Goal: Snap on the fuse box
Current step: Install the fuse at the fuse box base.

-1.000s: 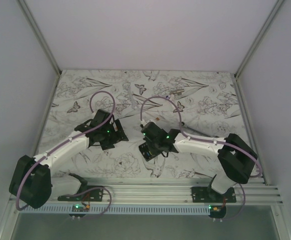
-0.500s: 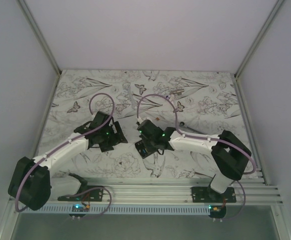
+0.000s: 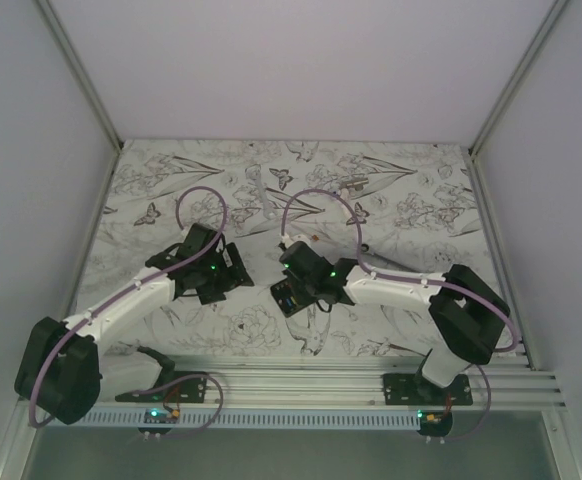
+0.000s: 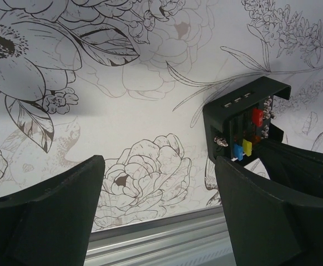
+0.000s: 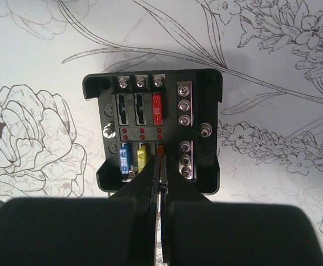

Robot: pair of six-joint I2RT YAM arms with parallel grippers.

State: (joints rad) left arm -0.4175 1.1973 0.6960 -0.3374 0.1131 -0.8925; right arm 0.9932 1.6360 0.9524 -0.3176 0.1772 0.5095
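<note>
On the flower-printed bench (image 3: pixel 171 180), roughly midway between the two arms, lies the fuse box (image 5: pixel 153 133), a black square housing with its face turned up toward the right wrist camera. Directly over the fuse box's near edge, the right fingers (image 5: pixel 160 177) are pressed together into a single narrow point. Their tips land on the lower row of the fuse box, at the orange fuse (image 5: pixel 161 148); whether they pinch that fuse or merely touch it cannot be told. Left of that point in the same row sit a yellow fuse (image 5: pixel 142 157) and a blue fuse (image 5: pixel 125 157), and in the upper row a red fuse (image 5: pixel 158 108) stands just above the orange one. To the left of the fuse box, the left fingers (image 4: pixel 50 210) are spread wide apart, with only printed bench showing between them. From the left wrist, the fuse box (image 4: pixel 245 127) appears tilted, just beyond the tip of the right-hand finger of that pair. Seen from above, the fuse box (image 3: pixel 289 298) is mostly hidden under the right wrist, with an aluminium rail (image 3: pixel 301 375) well to its near side.
</note>
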